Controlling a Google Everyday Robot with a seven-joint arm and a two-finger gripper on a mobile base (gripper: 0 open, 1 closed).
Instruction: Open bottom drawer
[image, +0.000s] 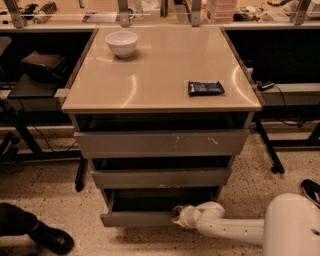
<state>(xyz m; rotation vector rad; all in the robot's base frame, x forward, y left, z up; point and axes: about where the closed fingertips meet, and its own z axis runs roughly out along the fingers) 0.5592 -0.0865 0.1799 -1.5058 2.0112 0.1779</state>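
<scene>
Arm (225, 231) stretched low and level, gripper (176, 215) foremost.

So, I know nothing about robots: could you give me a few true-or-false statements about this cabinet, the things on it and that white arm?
1. The white round bowl sits on the beige cabinet top, near its far left corner. True.
2. The dark blue flat packet lies inside the bowl. False: it lies on the top near the right edge, well apart from the bowl.
3. The white arm's gripper is at the right end of the plain grey bottom drawer. True.
4. The bottom drawer is fully shut. False: it stands partly out, its dark inside showing.
</scene>
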